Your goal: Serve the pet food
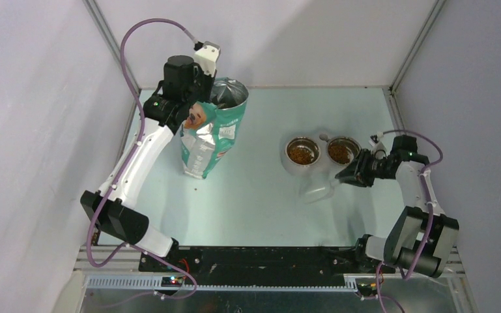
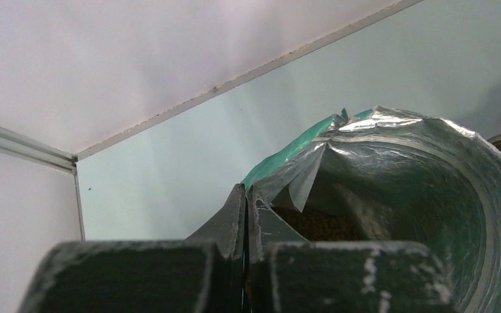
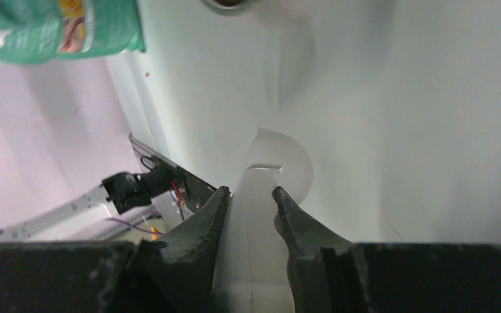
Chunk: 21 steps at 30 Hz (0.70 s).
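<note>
Brown pet food (image 1: 302, 153) fills both steel bowls, left (image 1: 291, 145) and right (image 1: 352, 145). More pet food (image 2: 322, 225) lies inside the open teal bag (image 1: 210, 134), which stands upright at the back left. My left gripper (image 1: 203, 98) is shut on the bag's top rim (image 2: 280, 163); in the left wrist view the gripper (image 2: 245, 192) pinches the foil edge. My right gripper (image 1: 345, 175), just in front of the right bowl, is shut on the handle of the clear plastic scoop (image 1: 317, 190). In the right wrist view the gripper (image 3: 251, 192) clamps the scoop (image 3: 280, 163), whose cup looks empty.
The bowls sit in a pale double-bowl stand (image 1: 313, 171) right of centre. A loose kibble piece (image 1: 196, 190) lies in front of the bag. Walls close the table on three sides; the black rail (image 1: 260, 257) with the arm bases runs along the near edge.
</note>
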{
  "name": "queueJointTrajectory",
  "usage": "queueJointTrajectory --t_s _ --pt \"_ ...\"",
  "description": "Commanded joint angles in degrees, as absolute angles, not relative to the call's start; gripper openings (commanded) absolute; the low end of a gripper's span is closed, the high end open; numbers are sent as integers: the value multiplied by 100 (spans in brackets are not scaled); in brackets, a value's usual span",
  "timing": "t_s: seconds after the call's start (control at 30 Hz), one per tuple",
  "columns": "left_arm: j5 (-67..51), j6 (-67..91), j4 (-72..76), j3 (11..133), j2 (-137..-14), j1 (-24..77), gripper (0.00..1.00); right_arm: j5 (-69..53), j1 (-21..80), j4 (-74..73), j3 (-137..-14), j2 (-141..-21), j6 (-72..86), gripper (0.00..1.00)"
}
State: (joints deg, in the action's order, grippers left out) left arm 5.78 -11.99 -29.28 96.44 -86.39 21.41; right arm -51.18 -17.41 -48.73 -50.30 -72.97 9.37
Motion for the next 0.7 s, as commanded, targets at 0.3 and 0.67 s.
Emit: queueJointTrajectory --t_s 0.3,0.67 --pt "519 -1134 -2643 9749 -8508 2109 0 -4260 -2307 -4341 -4482 -7820 1531 4" --pt "422 -1096 -2734 10016 -8771 2101 0 -3774 -2715 -4327 -4482 -7837 1561 32"
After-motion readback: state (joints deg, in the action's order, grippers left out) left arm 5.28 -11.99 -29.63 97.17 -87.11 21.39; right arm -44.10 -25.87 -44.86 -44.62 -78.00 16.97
